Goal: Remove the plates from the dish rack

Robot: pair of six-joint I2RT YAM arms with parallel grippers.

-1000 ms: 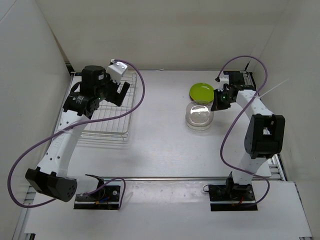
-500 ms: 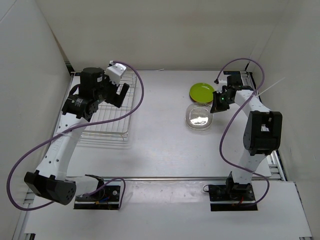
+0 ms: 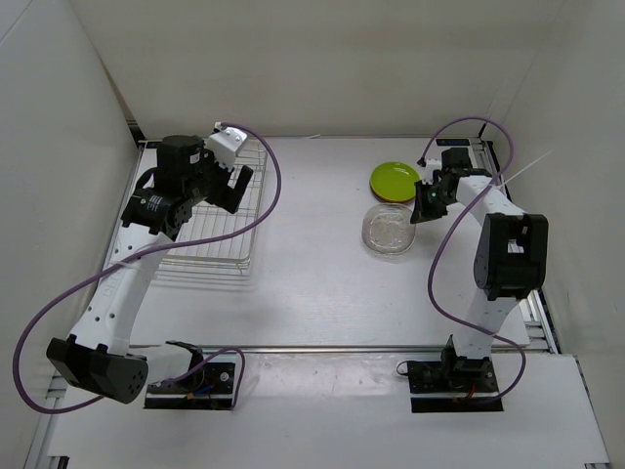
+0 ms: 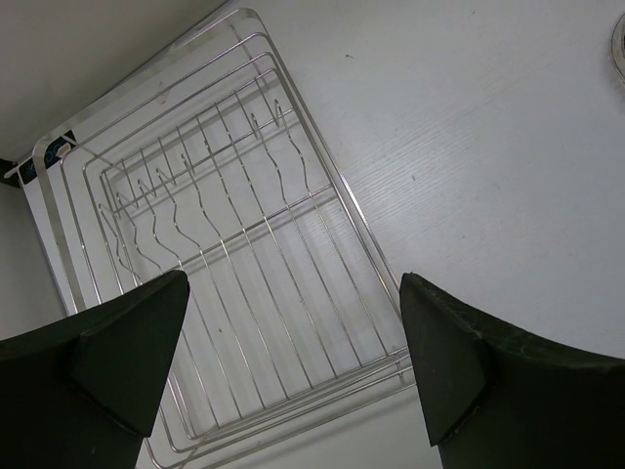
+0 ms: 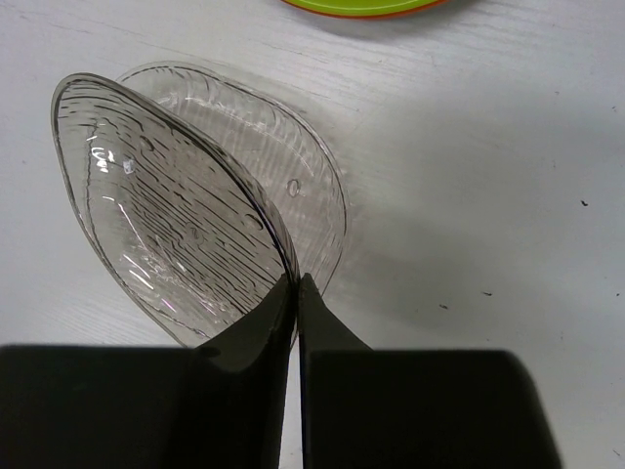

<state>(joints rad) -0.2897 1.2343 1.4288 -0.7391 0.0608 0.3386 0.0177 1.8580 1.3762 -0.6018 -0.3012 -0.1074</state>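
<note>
The lime green plate (image 3: 395,180) lies flat on the worktop (image 3: 312,283), just beyond the clear plate (image 5: 166,195). The clear plate stands tilted, its rim pinched between the nearly closed right jaws (image 5: 296,280). Well apart, the left jaws (image 4: 293,283) hang spread wide, holding nothing, above the dish rack (image 3: 210,239).

The dish rack (image 4: 234,264) is of thin, shiny metal wire. The clear plate (image 5: 166,215) is glossy and see-through, with fine ribs. The lime green plate (image 3: 394,178) looks smooth. The worktop (image 3: 312,283) is white, matt and faintly grained. The right gripper (image 5: 296,283) is matt black.
</note>
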